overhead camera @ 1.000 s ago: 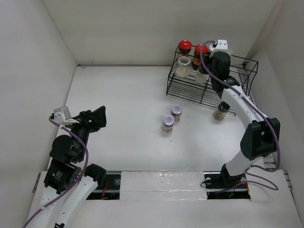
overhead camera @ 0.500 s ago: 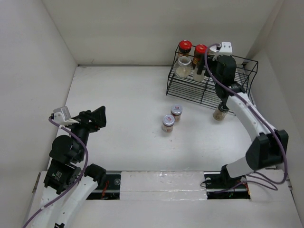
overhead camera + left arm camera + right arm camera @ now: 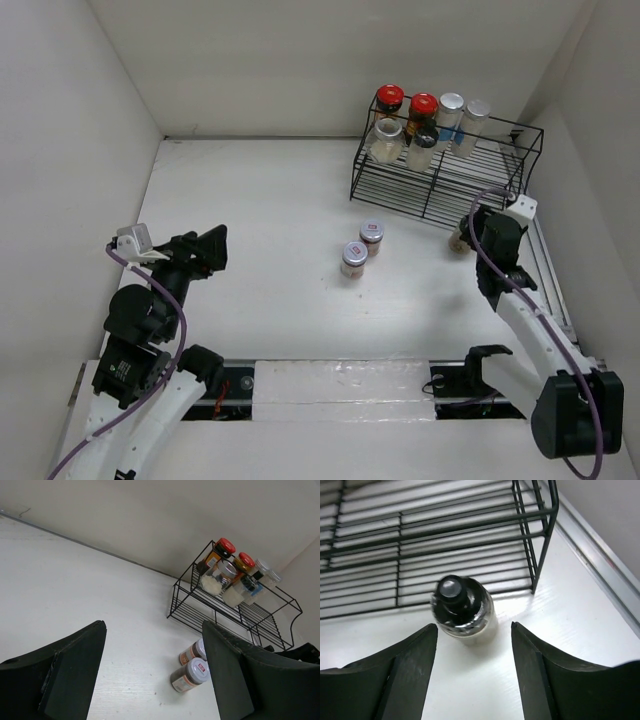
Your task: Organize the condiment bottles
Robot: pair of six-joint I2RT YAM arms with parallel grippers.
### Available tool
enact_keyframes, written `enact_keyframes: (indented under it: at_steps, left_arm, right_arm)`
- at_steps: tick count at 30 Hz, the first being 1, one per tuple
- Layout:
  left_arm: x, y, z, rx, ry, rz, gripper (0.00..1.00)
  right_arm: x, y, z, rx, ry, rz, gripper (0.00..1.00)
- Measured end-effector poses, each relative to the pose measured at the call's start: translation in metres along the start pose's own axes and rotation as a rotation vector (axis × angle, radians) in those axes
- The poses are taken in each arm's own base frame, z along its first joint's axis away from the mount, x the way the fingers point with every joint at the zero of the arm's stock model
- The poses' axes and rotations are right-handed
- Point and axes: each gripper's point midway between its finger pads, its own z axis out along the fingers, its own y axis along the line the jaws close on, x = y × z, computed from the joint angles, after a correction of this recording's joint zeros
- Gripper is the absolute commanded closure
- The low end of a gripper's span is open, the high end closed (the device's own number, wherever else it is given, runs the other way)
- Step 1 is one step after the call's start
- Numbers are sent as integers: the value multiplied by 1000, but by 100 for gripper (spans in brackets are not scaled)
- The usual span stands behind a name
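Observation:
A black wire rack (image 3: 497, 176) at the back right holds two dark jars with red lids (image 3: 389, 97), two pale jars with silver lids (image 3: 451, 104), a pale open-looking jar (image 3: 386, 137) and a dark-lidded jar (image 3: 424, 139). Two brown jars with labelled white lids (image 3: 353, 258) stand on the table and also show in the left wrist view (image 3: 190, 675). A pale jar with a black lid (image 3: 462, 607) stands in front of the rack. My right gripper (image 3: 474, 628) is open, its fingers either side of this jar, just short of it. My left gripper (image 3: 154, 626) is open and empty at the near left.
The rack's lower shelf (image 3: 445, 525) lies just behind the black-lidded jar. A raised table rim (image 3: 600, 565) runs along the right. White walls close in the table on three sides.
My right arm has pulled back from the rack's upper shelf and come down to the table in front of the rack. Two silver-lidded jars now show on the shelf. The left arm barely moved.

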Motion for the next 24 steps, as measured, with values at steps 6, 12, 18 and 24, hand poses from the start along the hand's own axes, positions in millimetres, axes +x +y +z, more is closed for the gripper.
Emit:
enact_keyframes:
  at_steps: [6, 12, 18, 24]
  left_arm:
    - [1, -2, 0, 13, 6, 0, 27]
    - [-1, -3, -2, 18, -2, -3, 27]
    - [-1, -3, -2, 21, 0, -3, 27]
    - [-1, -3, -2, 21, 1, -3, 27]
  right_arm:
    - [15, -7, 22, 16, 88, -20, 32]
    - [12, 3, 39, -12, 85, -20, 36]
    - [14, 2, 55, -1, 86, -26, 63]
    - [11, 14, 48, -28, 66, -36, 81]
